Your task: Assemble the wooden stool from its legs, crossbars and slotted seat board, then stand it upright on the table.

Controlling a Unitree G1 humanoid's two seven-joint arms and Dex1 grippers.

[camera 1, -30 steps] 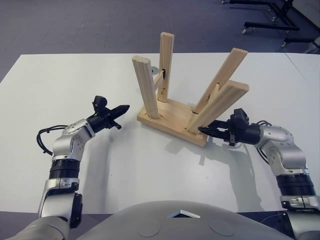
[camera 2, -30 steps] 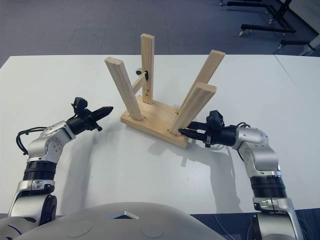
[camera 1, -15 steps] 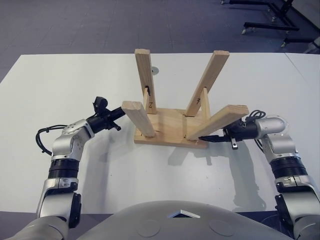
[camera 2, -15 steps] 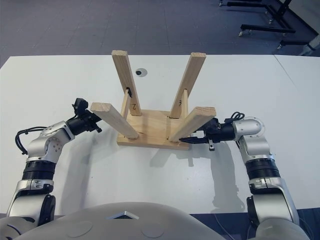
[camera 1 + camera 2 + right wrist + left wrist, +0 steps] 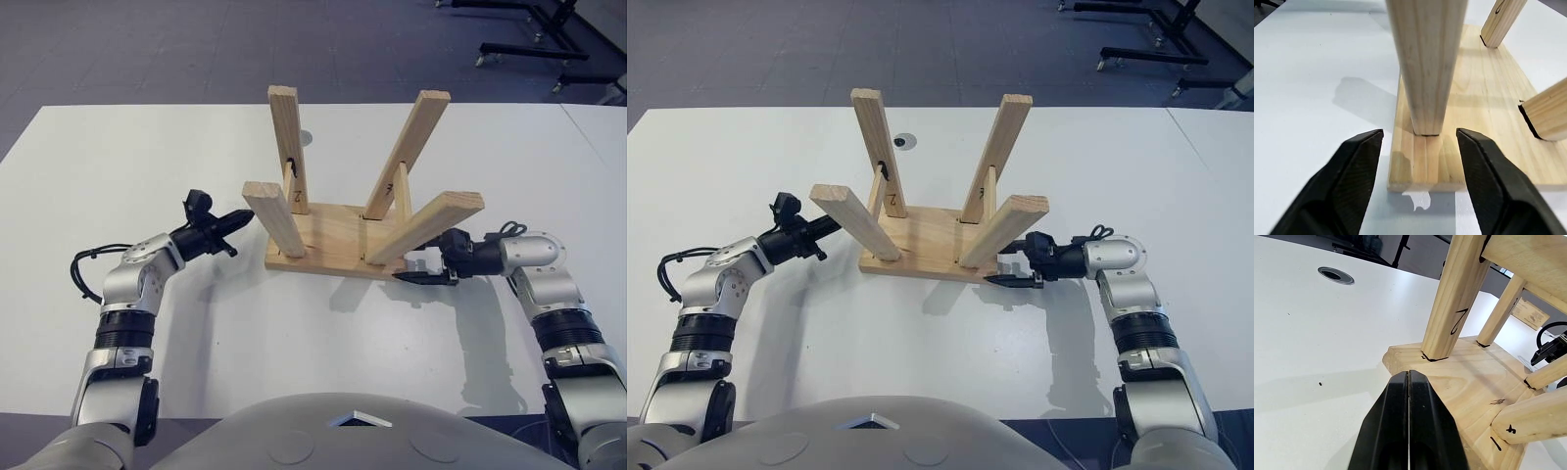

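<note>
The stool (image 5: 338, 240) sits upside down on the table (image 5: 118, 157), seat board (image 5: 1459, 382) flat and four legs (image 5: 287, 147) splayed upward, with the left gripper (image 5: 1408, 374) pinched closed near the board's left end and the right gripper (image 5: 1419, 134) spread wide at its right end.

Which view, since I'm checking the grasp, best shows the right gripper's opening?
The right wrist view: the right gripper is open, facing the end of the seat board. The eye views show it small beside that end; the left wrist view, far off.
</note>
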